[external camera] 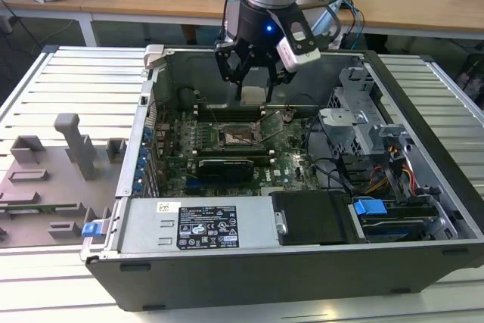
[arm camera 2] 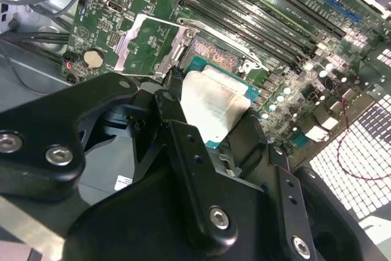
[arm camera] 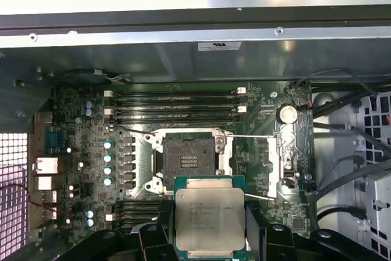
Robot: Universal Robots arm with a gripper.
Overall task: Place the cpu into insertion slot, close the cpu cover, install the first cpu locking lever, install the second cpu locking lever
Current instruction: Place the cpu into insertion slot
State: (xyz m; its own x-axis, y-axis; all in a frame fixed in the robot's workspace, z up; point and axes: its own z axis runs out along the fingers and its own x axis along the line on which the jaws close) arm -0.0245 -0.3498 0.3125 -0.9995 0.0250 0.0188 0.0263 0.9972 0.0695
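Cpu: clamped at two opposite edges by the closed jaws, metal top facing the first wrist camera. Hangs in the upper centre of the exterior view, inside the open computer case, above the motherboard and clear of the insertion slot. Shows the slot empty, contact field exposed. Beside it, cpu cover flipped up and open, locking lever unlatched. Judging from this: first step under way, not finished. Seating the chip, closing the cover and fastening both levers left to do.
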